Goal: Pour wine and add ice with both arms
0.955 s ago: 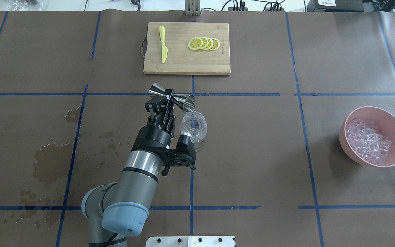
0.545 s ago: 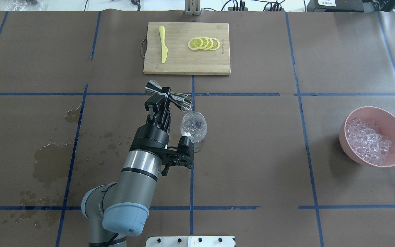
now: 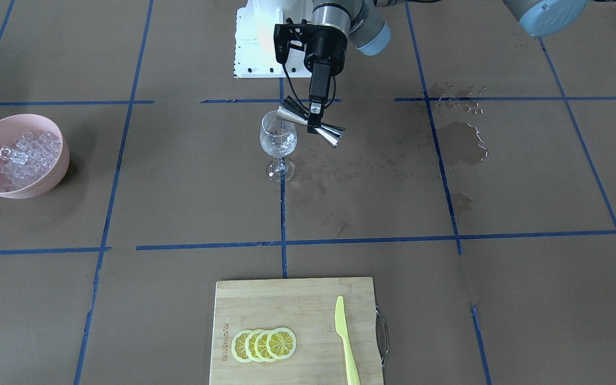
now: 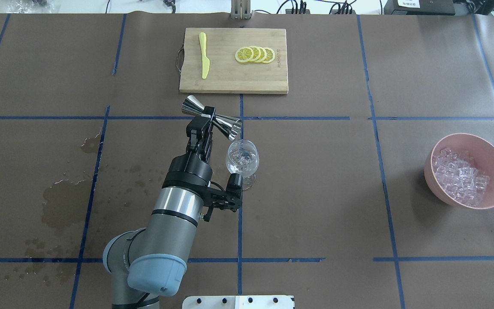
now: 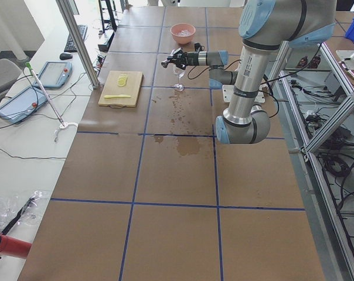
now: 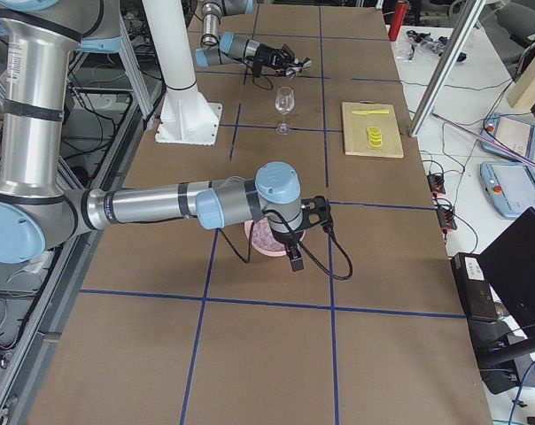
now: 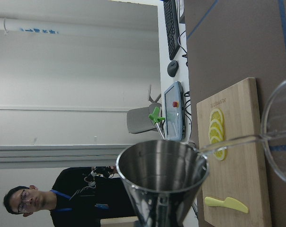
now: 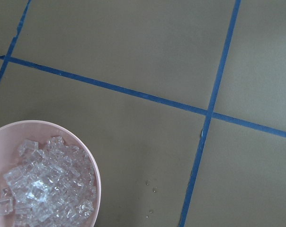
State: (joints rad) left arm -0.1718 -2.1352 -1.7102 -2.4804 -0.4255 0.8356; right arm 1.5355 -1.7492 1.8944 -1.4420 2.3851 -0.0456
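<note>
My left gripper is shut on the waist of a steel double-cone jigger. It holds the jigger nearly level, with the mouth just above and beside the rim of the wine glass. The clear glass stands upright with a little clear liquid in it. In the left wrist view the jigger is still pouring, next to the glass rim. The ice lies heaped in a pink bowl at the right. My right gripper hangs over that bowl; I cannot tell its state.
A wooden cutting board at the far side holds several lemon slices and a yellow knife. Wet stains mark the brown paper on the left. Blue tape lines cross the table. The white base plate is behind the glass.
The jigger has tipped further toward the glass and lifted slightly off the glass rim. The thin stream into the glass still runs. The glass and bowl have not moved.
</note>
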